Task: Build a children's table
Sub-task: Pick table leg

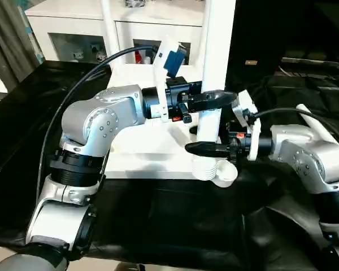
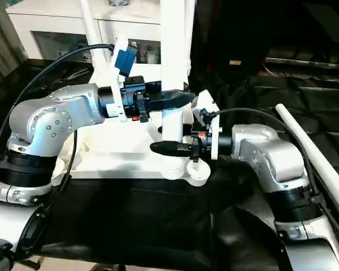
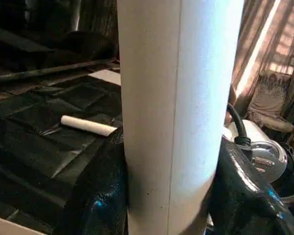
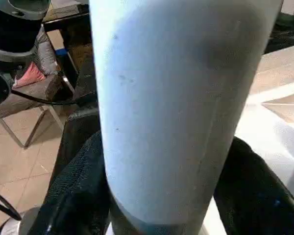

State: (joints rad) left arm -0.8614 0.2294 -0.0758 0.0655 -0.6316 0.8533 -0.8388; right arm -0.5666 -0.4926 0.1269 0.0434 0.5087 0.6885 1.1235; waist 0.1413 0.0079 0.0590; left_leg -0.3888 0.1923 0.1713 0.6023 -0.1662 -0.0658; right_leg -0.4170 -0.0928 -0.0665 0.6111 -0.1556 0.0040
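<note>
A: What stands at the centre of the head views?

B: A white leg [image 1: 216, 62], upright, its foot beside the near corner socket [image 1: 213, 169] of the white tabletop [image 1: 152, 152], which lies on the black-draped worktop [image 1: 158, 220].

A: And the left hand?

B: The left hand [image 1: 212, 100] reaches in from the silver left forearm [image 1: 101, 118] and meets the leg on its upper part. In the left wrist view its two black fingers [image 3: 95, 196] lie against either side of the tube [image 3: 176, 112], clamped on it.

A: The right hand?

B: The right hand [image 1: 206, 148] sits directly below the left hand, just above the socket. The right wrist view shows its fingers [image 4: 78, 186] on both flanks of the leg [image 4: 181, 107], touching it, so this hand too is closed about the tube.

A: How do the two hands stand to one another?

B: One above the other on the same leg, near but apart, each approaching from its own side, with the fingers lying roughly level.

A: Are other parts of the table visible?

B: A second leg [image 2: 316, 158] lies loose on the black drape beyond the right forearm [image 2: 265, 152], well apart from both hands; the left wrist view shows a white tube [image 3: 88, 126] on the cloth behind the held leg. Another upright leg [image 1: 108, 28] rises at the tabletop's far side, beyond the left hand.
</note>
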